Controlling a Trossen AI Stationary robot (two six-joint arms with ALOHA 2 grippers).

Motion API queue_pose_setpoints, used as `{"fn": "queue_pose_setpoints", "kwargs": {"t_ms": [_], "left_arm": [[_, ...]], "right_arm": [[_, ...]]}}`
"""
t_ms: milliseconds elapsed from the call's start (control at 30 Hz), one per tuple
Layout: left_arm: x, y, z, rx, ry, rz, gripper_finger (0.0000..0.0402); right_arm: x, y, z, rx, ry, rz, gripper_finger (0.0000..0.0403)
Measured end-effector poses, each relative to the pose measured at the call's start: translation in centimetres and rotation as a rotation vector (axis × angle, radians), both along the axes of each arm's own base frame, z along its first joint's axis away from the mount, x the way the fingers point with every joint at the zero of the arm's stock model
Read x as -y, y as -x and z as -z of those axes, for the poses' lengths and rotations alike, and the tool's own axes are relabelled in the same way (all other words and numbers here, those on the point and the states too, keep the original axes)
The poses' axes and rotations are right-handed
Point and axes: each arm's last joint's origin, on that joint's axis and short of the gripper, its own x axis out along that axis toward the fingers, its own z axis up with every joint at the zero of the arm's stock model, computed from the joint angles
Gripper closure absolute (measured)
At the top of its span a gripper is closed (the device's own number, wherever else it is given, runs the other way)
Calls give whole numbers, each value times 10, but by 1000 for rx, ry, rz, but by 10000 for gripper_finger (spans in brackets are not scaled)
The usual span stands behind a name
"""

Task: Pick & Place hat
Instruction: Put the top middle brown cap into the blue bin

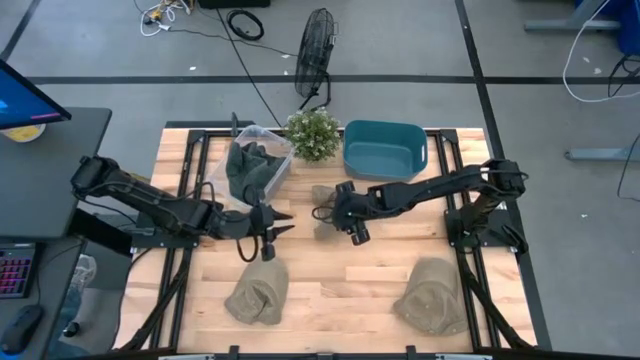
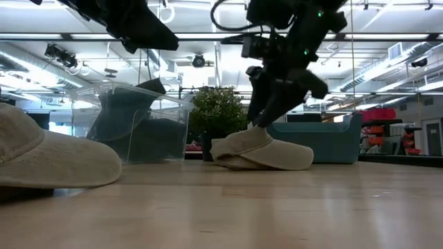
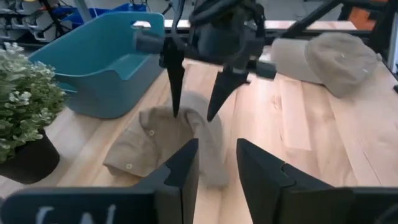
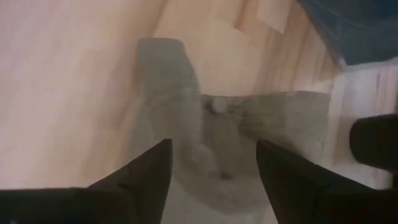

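Observation:
A tan hat (image 1: 324, 193) lies on the table in front of the plant, its underside on the wood; it also shows in the low view (image 2: 263, 153) and the left wrist view (image 3: 155, 140). My right gripper (image 1: 325, 210) is open and points down at this hat. Its two fingertips stand on either side of a raised fold of the crown (image 4: 217, 124). My left gripper (image 1: 272, 228) is open and hovers above the table left of that hat, pointing toward it (image 3: 214, 168). Two more tan hats rest near the near edge (image 1: 258, 295) (image 1: 432, 295). My right gripper comes at the tan hat from above, slanting down, its open fingertips (image 3: 176, 112) at the crown's raised fold (image 3: 193, 121). I cannot tell whether they touch the cloth. The hat lies flat on the table.
A clear bin (image 1: 262, 160) holding dark hats stands at the far left, a potted plant (image 1: 313, 133) beside it, and a teal tub (image 1: 385, 150) to the right of that. Bare wood lies between the two near hats.

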Motion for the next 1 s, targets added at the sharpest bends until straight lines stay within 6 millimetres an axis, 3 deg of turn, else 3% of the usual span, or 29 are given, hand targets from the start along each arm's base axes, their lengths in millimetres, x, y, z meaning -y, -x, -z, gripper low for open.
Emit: {"fn": "queue_pose_setpoints", "kwargs": {"t_ms": [167, 300, 400, 633, 867, 1000], "left_arm": [[0, 0, 0, 1, -1, 0, 287], [0, 0, 0, 3, -1, -4, 287], [0, 0, 0, 2, 0, -4, 287], [0, 0, 0, 2, 0, -4, 287], [0, 0, 0, 2, 0, -4, 287], [0, 0, 0, 2, 0, -4, 287]], "right_arm": [[11, 7, 13, -33, -74, -2, 167], [14, 11, 18, -57, -110, -28, 196], [14, 11, 18, -61, -107, -36, 239], [13, 12, 19, -68, -146, 31, 386], [-2, 11, 12, 1, -160, 248, 384], [-20, 13, -20, 73, -182, 277, 397]]}}
